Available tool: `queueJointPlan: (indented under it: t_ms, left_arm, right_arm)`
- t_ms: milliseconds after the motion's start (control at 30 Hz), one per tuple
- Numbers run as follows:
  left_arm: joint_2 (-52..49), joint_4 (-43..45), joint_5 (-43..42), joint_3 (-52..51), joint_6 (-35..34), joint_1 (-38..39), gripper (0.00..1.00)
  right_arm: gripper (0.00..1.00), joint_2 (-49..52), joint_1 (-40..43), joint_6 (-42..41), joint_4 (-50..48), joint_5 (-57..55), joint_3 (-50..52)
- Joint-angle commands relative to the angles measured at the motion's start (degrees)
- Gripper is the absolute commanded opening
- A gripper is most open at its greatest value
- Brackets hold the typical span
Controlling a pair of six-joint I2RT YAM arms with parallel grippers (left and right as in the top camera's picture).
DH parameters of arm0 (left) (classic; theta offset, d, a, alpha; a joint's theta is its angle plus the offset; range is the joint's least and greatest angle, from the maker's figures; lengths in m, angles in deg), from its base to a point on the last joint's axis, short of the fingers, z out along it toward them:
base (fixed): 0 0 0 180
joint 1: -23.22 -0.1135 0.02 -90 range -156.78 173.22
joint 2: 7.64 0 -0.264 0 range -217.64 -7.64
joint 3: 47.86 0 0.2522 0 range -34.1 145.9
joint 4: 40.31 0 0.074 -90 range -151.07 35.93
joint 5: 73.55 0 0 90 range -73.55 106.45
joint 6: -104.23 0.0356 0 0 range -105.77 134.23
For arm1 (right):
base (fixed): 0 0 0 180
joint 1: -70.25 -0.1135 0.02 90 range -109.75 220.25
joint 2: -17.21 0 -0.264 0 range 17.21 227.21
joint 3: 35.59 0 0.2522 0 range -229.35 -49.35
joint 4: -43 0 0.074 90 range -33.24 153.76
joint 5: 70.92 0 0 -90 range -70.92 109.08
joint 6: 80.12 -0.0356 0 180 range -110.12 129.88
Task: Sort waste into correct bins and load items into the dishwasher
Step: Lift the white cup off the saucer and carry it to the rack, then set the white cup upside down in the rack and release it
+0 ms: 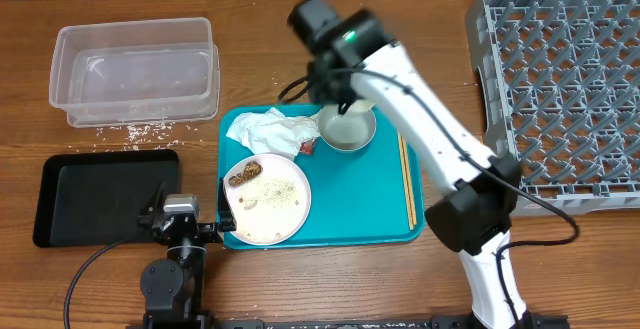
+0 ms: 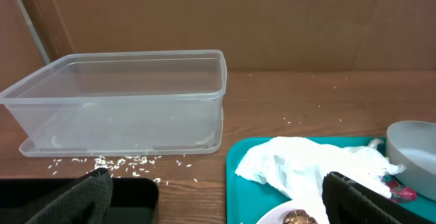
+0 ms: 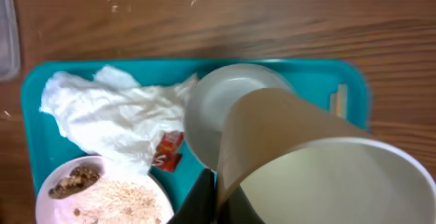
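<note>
My right gripper [image 1: 340, 97] [image 3: 221, 200] is shut on the wall of a small white cup [image 3: 327, 176], holding it tilted just above the pale grey bowl [image 1: 350, 134] [image 3: 218, 101] on the teal serving tray [image 1: 370, 209]. A crumpled white napkin [image 1: 270, 129] [image 3: 109, 115] and a small red wrapper [image 1: 307, 146] [image 3: 168, 150] lie left of the bowl. The round white plate [image 1: 267, 197] carries a brown food lump [image 1: 240, 177] and rice. Chopsticks [image 1: 406, 179] lie along the tray's right side. My left gripper [image 1: 185, 224] [image 2: 225, 203] is open and empty, raised at the tray's left edge.
The clear tub [image 1: 135, 69] [image 2: 122, 101] stands at the back left, with loose rice grains [image 1: 130, 129] on the table in front of it. The black tray [image 1: 100, 194] lies left of my left gripper. The grey dish rack [image 1: 560, 79] fills the right side.
</note>
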Motion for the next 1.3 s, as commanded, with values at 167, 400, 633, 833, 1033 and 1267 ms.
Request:
queueJointPlan:
  t_ms: [167, 400, 633, 833, 1033, 1267]
  left_arm:
    - [0.5, 0.1, -0.5, -0.2, -0.3, -0.3, 1.00]
    - [0.5, 0.1, -0.5, -0.2, -0.3, -0.3, 1.00]
    - [0.5, 0.1, -0.5, -0.2, -0.3, -0.3, 1.00]
    - [0.5, 0.1, -0.5, -0.2, -0.3, -0.3, 1.00]
    - [0.5, 0.1, -0.5, -0.2, -0.3, -0.3, 1.00]
    - [0.5, 0.1, -0.5, -0.2, -0.3, -0.3, 1.00]
  right_arm:
    - [0.04, -2.4, 23.1, 7.0, 7.1, 0.1, -12.7]
    - [0.04, -2.6, 50.7, 19.3, 7.1, 31.4, -11.4]
    - [0.04, -2.3, 72.6, 34.9, 7.1, 56.3, -5.2]
    - [0.04, -0.2, 83.1, 40.1, 1.2, 68.3, 4.6]
    - [0.04, 0.6, 87.1, 40.0, -13.0, 79.6, 18.3]
    - [0.04, 0.6, 87.4, 35.6, -31.3, 81.9, 32.3]
